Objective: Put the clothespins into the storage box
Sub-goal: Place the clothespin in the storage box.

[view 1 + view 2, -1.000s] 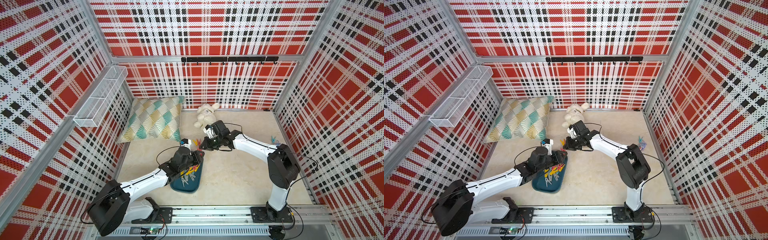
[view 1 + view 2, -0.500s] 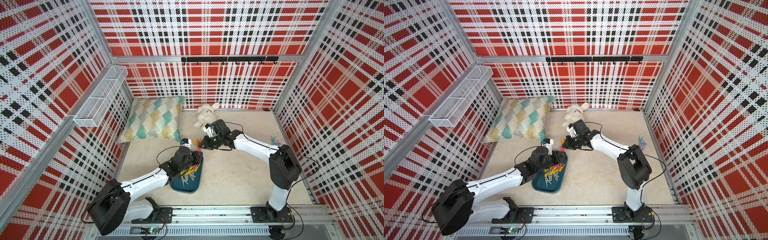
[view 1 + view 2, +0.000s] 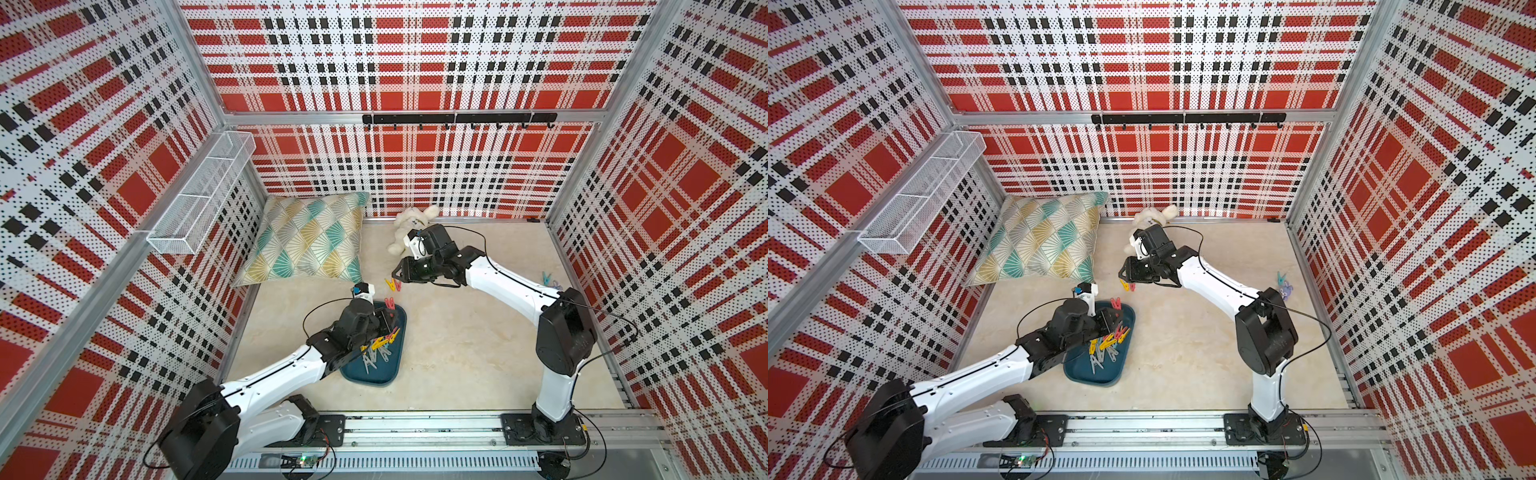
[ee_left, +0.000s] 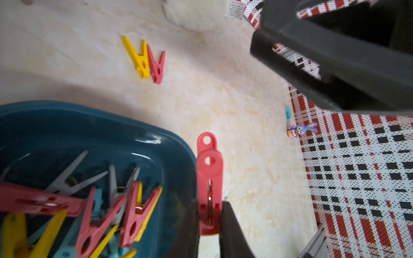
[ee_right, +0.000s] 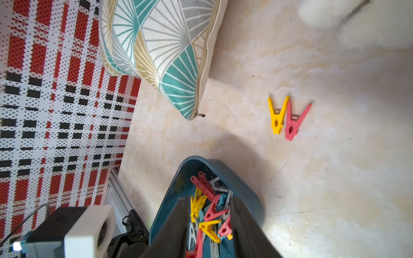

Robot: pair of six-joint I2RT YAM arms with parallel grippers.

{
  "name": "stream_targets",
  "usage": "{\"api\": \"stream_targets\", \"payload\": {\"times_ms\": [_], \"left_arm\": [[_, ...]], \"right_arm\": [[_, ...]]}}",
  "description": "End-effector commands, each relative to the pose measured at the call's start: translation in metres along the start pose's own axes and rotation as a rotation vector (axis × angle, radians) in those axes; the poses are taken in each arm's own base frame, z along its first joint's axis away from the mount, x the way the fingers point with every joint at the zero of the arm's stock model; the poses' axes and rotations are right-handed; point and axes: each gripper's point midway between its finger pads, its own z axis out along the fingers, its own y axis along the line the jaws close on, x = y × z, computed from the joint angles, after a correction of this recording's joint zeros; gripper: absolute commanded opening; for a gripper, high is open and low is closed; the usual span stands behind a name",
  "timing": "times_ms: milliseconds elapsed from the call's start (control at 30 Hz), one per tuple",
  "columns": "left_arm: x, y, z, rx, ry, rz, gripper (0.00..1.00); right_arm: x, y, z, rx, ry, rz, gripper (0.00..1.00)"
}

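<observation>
Clothespins [image 3: 379, 343] still lie heaped in the storage box [image 3: 376, 376], but both grips have changed in the last second. The left gripper [image 4: 209, 204] had its jaws spread then. Now they are pressed onto a red clothespin [image 4: 209, 176], seen edge-on with its round end pointing away from the wrist. In the left wrist view that peg sits just outside the box's rim, over the counter [image 3: 457, 353].

The right gripper [image 5: 209, 201] was shut a second ago, raised close to the left gripper. Its jaws now stand spread with nothing between them, and in both top views it has drawn slightly away from the left gripper.

The dark teal box rests on the counter under the left wrist and holds a mix of red, yellow, grey and light blue pegs, many overlapping.

Outside it, a yellow clothespin [image 4: 143, 71] and a loose red clothespin [image 4: 157, 73] lie side by side, touching, between the box and a white plush toy [image 3: 409, 226]. A light blue clothespin [image 3: 546, 277] lies well apart by the right wall, next to a small purple figure [image 3: 555, 285]. A white wire basket [image 3: 199, 199] hangs on the left wall.
</observation>
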Motion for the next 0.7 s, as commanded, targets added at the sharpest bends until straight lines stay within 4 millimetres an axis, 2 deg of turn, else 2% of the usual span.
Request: {"api": "stream_targets", "payload": {"times_ms": [0,300,567,667], "left_arm": [[0.01,0.028,-0.007,-0.09,0.021,-0.011,0.11],[0.026,0.062,-0.013,-0.192,0.052,-0.021,0.13],[0.034,0.079,-0.014,-0.251,0.07,-0.018,0.16],[0.036,0.082,-0.014,-0.263,0.074,-0.016,0.25]], "right_arm": [[0.004,-0.034,0.021,0.158,0.033,-0.019,0.38],[-0.006,-0.085,0.065,0.378,0.055,-0.05,0.35],[-0.014,-0.104,0.095,0.439,0.062,-0.037,0.34],[-0.015,-0.109,0.104,0.451,0.066,-0.035,0.34]]}}
